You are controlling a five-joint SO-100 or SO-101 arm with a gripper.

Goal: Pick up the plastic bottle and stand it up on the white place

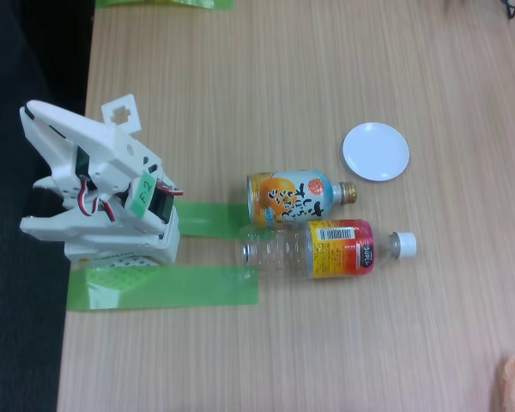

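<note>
Plastic bottle (326,249) lay flat on bench (283,86), long axis left-right, cap rightward, touching orange bottle (296,199). Arm folded well left; fingers (36,184) held nothing, opening unclear. White plate (375,151) up-right.

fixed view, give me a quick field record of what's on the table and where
surface: light wooden table
target bottle: clear slim plastic bottle, white cap, lying on its side, cap pointing right
other bottle: shorter orange and light-blue bottle, gold cap, lying just above it
plate: small round white plate, bare, upper right of the bottles
arm: white robot arm, folded at left on green tape strips
gripper: state unclear
</note>
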